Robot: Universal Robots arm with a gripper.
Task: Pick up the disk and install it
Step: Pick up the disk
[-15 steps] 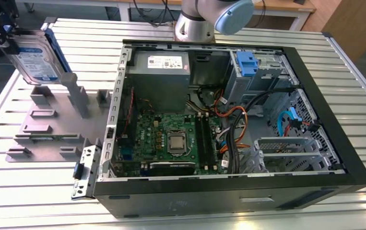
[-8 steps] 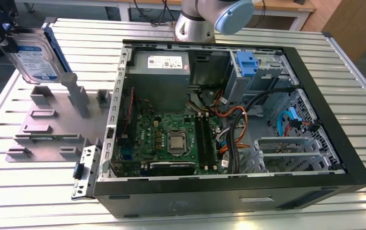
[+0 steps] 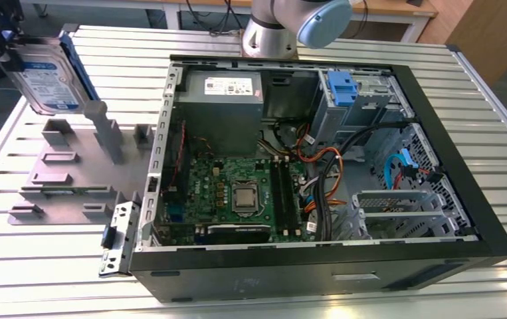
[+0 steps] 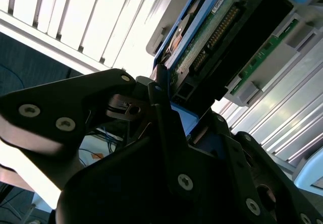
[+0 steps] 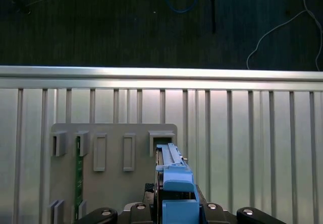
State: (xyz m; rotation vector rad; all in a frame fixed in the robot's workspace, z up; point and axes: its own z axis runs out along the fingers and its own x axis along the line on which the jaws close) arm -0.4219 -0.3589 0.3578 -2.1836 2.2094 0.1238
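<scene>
You are looking along the black gripper [image 4: 184,90], whose fingers [image 4: 160,85] are clamped on one end of the disk [image 4: 199,50]. The disk's green circuit board and pin connector [image 4: 222,24] are turned toward you, with its blue bracket [image 4: 169,46] running along one long edge. Behind it lies the slatted metal table [image 4: 75,22], and past the table's edge is a dark floor [image 4: 30,72].

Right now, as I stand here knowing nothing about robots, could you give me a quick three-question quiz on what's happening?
1. True or false: the disk already sits inside the computer case.
2. What does the gripper hold? A the disk, B an orange cable, C nothing.
3. Fill in: the bracket on the disk's side is ___ in colour.
Key: 1 false; 2 A; 3 blue.
</scene>
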